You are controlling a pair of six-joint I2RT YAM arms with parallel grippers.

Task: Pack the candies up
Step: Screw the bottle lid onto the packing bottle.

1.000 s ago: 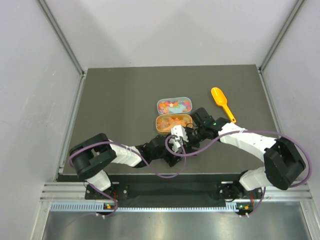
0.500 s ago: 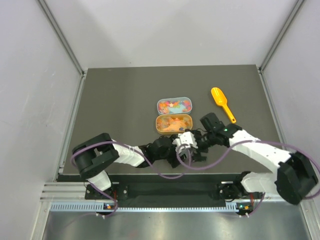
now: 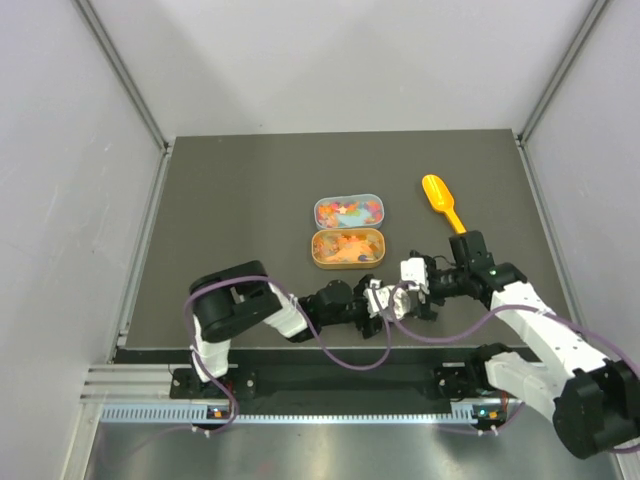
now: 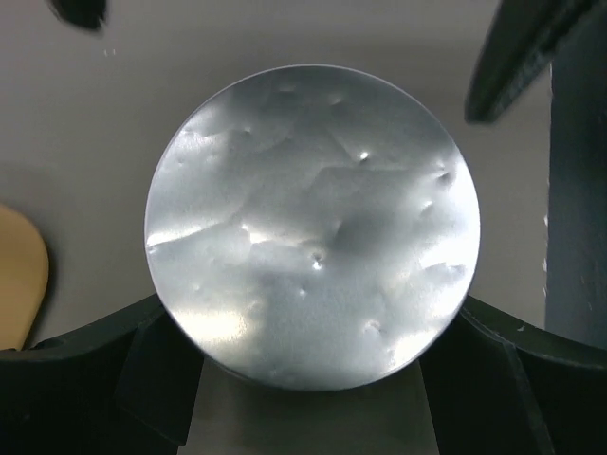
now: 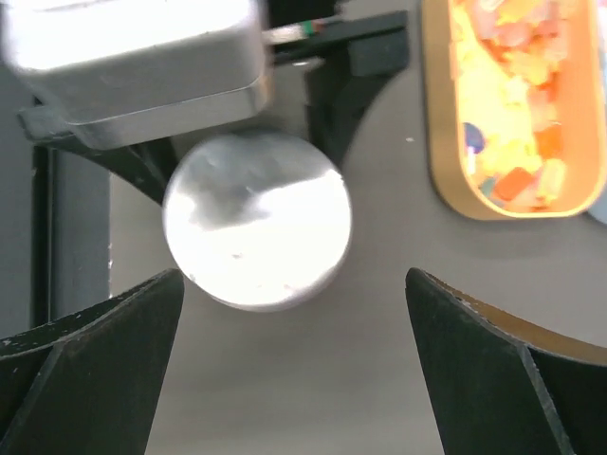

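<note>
The candies [image 3: 346, 245] fill an orange oval tin [image 3: 318, 250] at mid-table, and more candies [image 3: 347, 209] lie in a blue-rimmed oval tin [image 3: 372, 198] just behind it. My left gripper [image 3: 385, 301] [image 4: 313, 318] is shut on a round, dented silver disc [image 3: 399, 301] [image 4: 313, 227], held by its edges near the table's front. My right gripper [image 3: 416, 292] [image 5: 294, 294] stands open just right of the disc [image 5: 256, 232], not touching it. The right wrist view shows the candies [image 5: 512, 104] at the upper right.
An orange plastic scoop [image 3: 445, 208] lies at the back right of the dark mat. The mat's front edge [image 3: 330, 348] runs close below both grippers. Grey walls enclose the table on three sides.
My right gripper opened wide and drew back to the right. My left gripper carried the silver disc away from the orange tin, toward the front right.
</note>
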